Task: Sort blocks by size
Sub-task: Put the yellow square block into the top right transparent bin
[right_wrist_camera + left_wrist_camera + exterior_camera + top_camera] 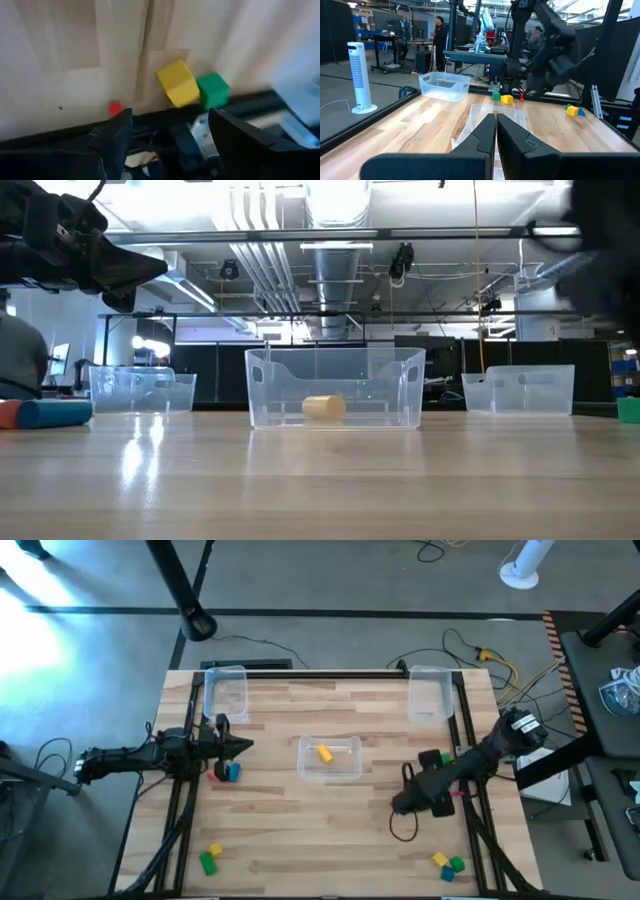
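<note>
Yellow block (324,752) in centre bin (331,773), long axis diagonal, left pincer (243,747) closed, right pincer (170,127) open.

The high camera looks straight down on the whole desk (300,830). The low one sits at desk level, close before the middle clear bin (335,388), which the overhead view shares (331,759). The left wrist camera faces across that bin; the right wrist camera looks down near the desk edge.

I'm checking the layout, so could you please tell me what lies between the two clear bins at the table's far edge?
In the high view, only bare wood separates the left bin from the right bin; the middle bin sits nearer.
</note>
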Action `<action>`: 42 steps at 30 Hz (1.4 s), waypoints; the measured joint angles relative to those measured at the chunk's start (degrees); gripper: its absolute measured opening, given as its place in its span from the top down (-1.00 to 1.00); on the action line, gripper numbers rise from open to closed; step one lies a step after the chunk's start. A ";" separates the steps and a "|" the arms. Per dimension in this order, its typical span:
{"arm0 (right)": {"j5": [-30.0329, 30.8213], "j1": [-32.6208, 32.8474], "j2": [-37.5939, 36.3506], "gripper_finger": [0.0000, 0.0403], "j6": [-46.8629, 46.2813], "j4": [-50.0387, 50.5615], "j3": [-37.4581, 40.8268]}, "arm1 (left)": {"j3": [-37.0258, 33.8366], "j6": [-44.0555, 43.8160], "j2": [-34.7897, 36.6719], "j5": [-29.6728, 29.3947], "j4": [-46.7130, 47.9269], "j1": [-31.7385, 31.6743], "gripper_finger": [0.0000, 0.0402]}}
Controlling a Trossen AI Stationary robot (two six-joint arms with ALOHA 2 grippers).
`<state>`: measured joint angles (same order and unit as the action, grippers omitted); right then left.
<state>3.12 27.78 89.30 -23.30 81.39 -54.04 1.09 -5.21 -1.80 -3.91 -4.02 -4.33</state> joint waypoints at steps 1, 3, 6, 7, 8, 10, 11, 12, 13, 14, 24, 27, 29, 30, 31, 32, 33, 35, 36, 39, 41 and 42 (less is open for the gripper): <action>-0.23 -1.26 0.06 -0.25 2.98 -0.61 0.81 | 0.01 0.00 0.00 0.01 0.00 -0.01 1.00; -0.17 -3.87 0.97 -0.27 8.81 -0.98 1.36 | 0.01 0.00 0.00 0.01 0.01 0.01 1.00; 1.23 -7.09 2.85 -0.33 14.52 -1.59 1.94 | 0.01 0.02 0.00 0.01 0.01 -0.01 1.00; 1.66 -7.72 3.34 -0.35 16.05 -1.78 2.26 | 0.01 0.00 0.00 -0.02 0.01 -0.01 1.00; 1.47 -8.18 3.75 -0.37 17.26 -2.19 2.71 | 0.01 0.00 0.00 -0.01 0.01 -0.01 1.00; 0.69 -9.23 4.71 -0.39 18.23 -3.96 3.71 | 0.00 0.00 0.00 0.00 0.01 0.00 1.00; 0.46 -9.57 5.03 -0.40 18.47 -4.78 4.35 | 0.01 0.00 0.00 -0.01 0.01 0.01 1.00; 0.38 -9.80 5.37 -0.40 18.93 -5.19 5.08 | 0.01 0.00 0.00 0.01 0.01 0.01 1.00; 0.49 -9.79 5.55 -0.40 19.71 -5.85 5.86 | -0.01 0.00 0.00 0.01 0.01 0.01 1.00; 0.50 -9.73 5.77 -0.40 20.41 -6.90 6.61 | 0.01 0.00 0.00 0.01 0.01 0.01 1.00; 1.15 -9.69 10.77 -0.30 22.89 -8.99 7.80 | -0.01 0.00 0.00 0.01 0.01 0.01 1.00; 1.20 -9.70 11.00 -0.22 22.89 -9.23 7.80 | 0.01 0.00 0.00 -0.01 0.01 -0.01 1.00; 1.86 -9.69 10.83 -0.15 22.91 -10.72 7.93 | 0.00 0.01 0.00 0.01 0.01 0.01 1.00; 2.18 -9.69 10.74 -0.12 23.16 -11.83 8.14 | 0.00 0.01 0.00 -0.01 0.02 0.00 1.00; 2.21 -9.69 10.68 -0.09 23.76 -12.25 8.47 | 0.01 0.00 0.00 -0.01 0.01 -0.01 1.00; 2.14 -9.69 10.65 -0.05 24.61 -12.67 8.81 | 0.01 0.00 0.00 0.01 0.01 0.01 1.00; 2.07 -9.69 10.86 -0.02 25.08 -12.96 8.94 | 0.01 0.00 0.00 0.01 0.02 -0.01 1.00; 1.98 -9.69 11.50 0.04 25.41 -12.94 8.91 | 0.01 0.01 0.00 0.00 0.01 0.00 1.00; 1.76 -9.69 11.77 0.08 25.51 -12.88 8.77 | 0.01 0.00 0.00 -0.01 0.03 0.01 1.00; 0.63 -9.70 12.10 0.16 25.88 -12.03 8.48 | 0.01 0.00 0.00 -0.01 0.01 0.00 1.00; 0.23 -9.70 11.84 0.20 25.89 -11.98 8.52 | 0.01 0.00 0.00 0.00 0.03 0.01 1.00; 0.11 -9.69 11.80 0.22 25.89 -11.98 8.52 | 0.01 0.00 0.00 0.01 0.03 0.01 1.00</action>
<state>3.22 18.09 101.10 2.59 69.41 -45.52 1.10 -5.21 -1.80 -3.90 -3.99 -4.32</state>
